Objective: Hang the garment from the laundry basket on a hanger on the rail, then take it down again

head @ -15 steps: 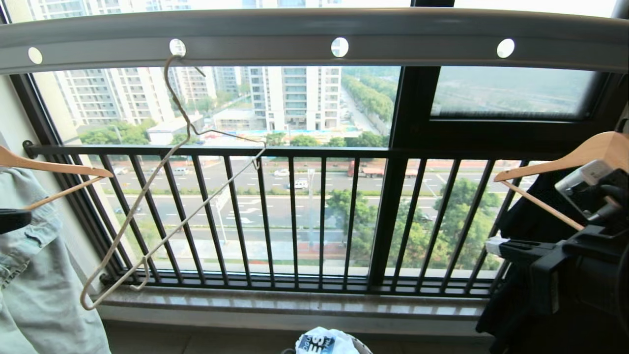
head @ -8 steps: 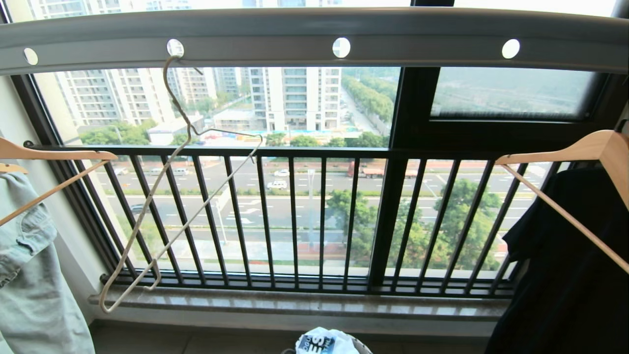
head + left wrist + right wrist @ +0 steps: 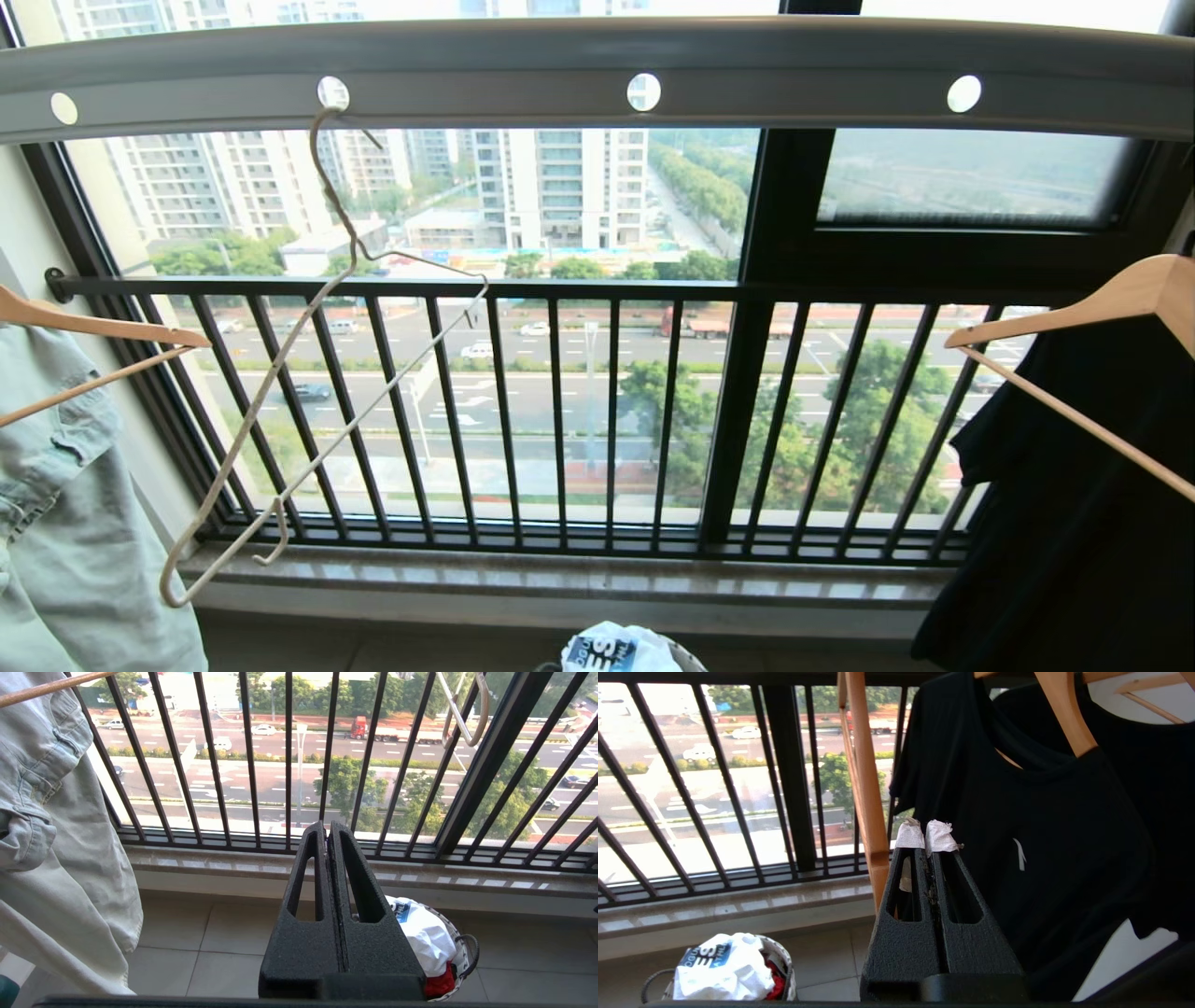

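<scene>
The white garment (image 3: 621, 649) with its dark blue logo lies crumpled in the laundry basket (image 3: 463, 952) on the floor below the window sill. It also shows in the left wrist view (image 3: 425, 938) and the right wrist view (image 3: 721, 966). The thin cream hanger (image 3: 244, 429) dangles tilted and bare from a hole in the grey rail (image 3: 597, 56). My left gripper (image 3: 327, 826) is shut and empty, above and left of the basket. My right gripper (image 3: 924, 833), with white-taped tips, is shut and empty beside a black shirt. Neither gripper is in the head view.
A pale denim garment (image 3: 65, 541) on a wooden hanger (image 3: 93, 327) hangs at the left. A black shirt (image 3: 1074, 523) on another wooden hanger (image 3: 1102, 299) hangs at the right. The dark barred window railing (image 3: 560, 420) and stone sill (image 3: 560, 583) stand behind.
Both arms have dropped out of the head view; the right one filled the right edge a second ago. The wire hanger and the wooden hangers swing slightly.
</scene>
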### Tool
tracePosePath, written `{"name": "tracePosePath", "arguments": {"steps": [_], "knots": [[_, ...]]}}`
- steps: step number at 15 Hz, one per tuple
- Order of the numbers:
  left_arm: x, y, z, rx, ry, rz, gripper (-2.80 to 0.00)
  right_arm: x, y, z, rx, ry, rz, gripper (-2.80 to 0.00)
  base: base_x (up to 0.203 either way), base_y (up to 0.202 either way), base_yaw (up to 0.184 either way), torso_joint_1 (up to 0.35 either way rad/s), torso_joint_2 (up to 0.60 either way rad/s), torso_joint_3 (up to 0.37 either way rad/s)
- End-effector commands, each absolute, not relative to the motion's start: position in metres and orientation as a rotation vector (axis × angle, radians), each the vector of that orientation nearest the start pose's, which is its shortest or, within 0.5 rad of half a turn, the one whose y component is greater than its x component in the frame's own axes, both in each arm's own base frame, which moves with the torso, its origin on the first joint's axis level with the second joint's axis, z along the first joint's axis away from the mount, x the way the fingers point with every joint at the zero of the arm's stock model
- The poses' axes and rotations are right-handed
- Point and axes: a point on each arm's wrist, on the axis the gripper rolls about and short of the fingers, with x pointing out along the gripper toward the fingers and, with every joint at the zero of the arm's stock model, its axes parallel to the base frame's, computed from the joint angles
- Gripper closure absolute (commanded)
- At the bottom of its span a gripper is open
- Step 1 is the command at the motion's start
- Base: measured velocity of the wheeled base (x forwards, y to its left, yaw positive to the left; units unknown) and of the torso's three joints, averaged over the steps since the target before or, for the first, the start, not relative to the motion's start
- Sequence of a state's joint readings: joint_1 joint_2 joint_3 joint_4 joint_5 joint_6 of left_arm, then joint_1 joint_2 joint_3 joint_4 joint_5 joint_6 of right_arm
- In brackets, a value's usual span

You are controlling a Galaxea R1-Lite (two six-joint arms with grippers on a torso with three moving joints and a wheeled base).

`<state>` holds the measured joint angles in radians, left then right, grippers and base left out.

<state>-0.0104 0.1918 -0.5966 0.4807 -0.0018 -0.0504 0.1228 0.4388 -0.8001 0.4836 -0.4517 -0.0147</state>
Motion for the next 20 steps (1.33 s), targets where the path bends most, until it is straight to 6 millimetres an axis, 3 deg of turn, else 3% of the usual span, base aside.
{"name": "tracePosePath", "arguments": {"steps": [1, 6, 9, 13, 20], "knots": [[-0.062, 0.000, 0.142, -0.028, 0.033, -0.010, 0.00, -0.061, -0.014, 0.217, -0.034, 0.075, -0.379, 0.00, 0.000, 0.000, 0.000, 0.000, 0.00, 0.000], [-0.029, 0.000, 0.083, 0.088, 0.051, -0.014, 0.00, -0.046, -0.006, 0.138, 0.005, 0.126, -0.181, 0.00, 0.000, 0.000, 0.000, 0.000, 0.00, 0.000], [-0.023, 0.000, 0.075, 0.141, 0.008, -0.016, 0.00, -0.030, -0.002, 0.107, 0.009, 0.062, -0.031, 0.00, 0.000, 0.000, 0.000, 0.000, 0.00, 0.000], [-0.023, 0.000, 0.075, 0.130, 0.008, -0.016, 0.00, -0.023, 0.000, 0.076, -0.122, 0.006, 0.044, 0.00, 0.000, 0.000, 0.000, 0.000, 0.00, 0.000], [-0.023, 0.000, 0.075, 0.112, 0.008, -0.014, 0.00, -0.023, 0.000, 0.075, -0.048, 0.005, 0.045, 0.00, 0.000, 0.000, 0.000, 0.000, 0.00, 0.000]]}}
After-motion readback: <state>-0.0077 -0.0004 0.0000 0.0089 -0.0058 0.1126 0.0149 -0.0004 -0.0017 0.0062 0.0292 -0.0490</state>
